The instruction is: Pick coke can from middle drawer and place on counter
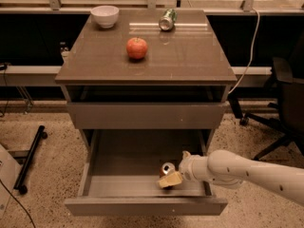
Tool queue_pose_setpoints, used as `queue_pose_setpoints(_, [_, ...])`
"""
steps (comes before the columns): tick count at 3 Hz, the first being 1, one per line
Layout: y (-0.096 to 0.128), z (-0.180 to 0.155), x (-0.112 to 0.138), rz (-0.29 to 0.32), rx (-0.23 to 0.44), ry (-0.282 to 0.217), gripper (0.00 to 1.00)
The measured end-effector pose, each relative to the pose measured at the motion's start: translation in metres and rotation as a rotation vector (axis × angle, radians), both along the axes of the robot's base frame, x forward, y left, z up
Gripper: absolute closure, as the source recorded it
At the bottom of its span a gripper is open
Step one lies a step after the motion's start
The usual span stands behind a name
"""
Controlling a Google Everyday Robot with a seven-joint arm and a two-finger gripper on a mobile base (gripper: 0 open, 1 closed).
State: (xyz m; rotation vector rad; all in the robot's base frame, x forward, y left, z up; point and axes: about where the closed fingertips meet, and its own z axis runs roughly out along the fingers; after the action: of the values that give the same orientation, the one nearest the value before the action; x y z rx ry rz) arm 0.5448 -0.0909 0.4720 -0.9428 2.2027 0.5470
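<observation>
The counter (190, 56) is sitting well above and beyond the gripper (170, 178), its glossy brown top carrying three things but no coke can, so the placing half of the task is waiting to be done. Below it, a shallower drawer (142, 115) is showing its plain front, shut or nearly so, and under that the middle drawer (118, 167) is standing pulled out, so access is already made. The white arm (247, 172) is reaching in from the right over the drawer's right wall, and the gripper at its tip is hanging low inside the drawer, toward the front right corner. The coke can (167, 168) is lying or standing just behind the gripper, touching it or very nearly; only its silver top is showing, and the red body is hiding behind the gripper and in shadow. I am judging the work to be just short of the grasp itself: reach still finishing, grasp, lift, carry and set-down all left. The gripper is wide apart, not yet clamped on the can. Far up and to the left of the gripper, a white bowl (105, 16) is resting at the counter's back corner; a red apple (137, 48) is sitting nearer, up and slightly left; a green-and-silver can (166, 20) is lying on its side almost straight above. The arm's far end is running out of view at the right edge.
</observation>
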Motion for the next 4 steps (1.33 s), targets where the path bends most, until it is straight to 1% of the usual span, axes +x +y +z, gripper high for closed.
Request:
queue_pose_setpoints(1, [-0.002,-0.022,0.006,-0.035,-0.004,0.025,0.0])
queue_pose_setpoints(2, [-0.002,-0.042,0.013,-0.078,0.056,0.06,0.26])
queue_pose_setpoints(3, [0.004,-0.048,0.015,-0.082,0.085,0.072,0.49])
queue_pose_setpoints(4, [0.01,-0.045,0.013,-0.078,0.125,0.093,0.72])
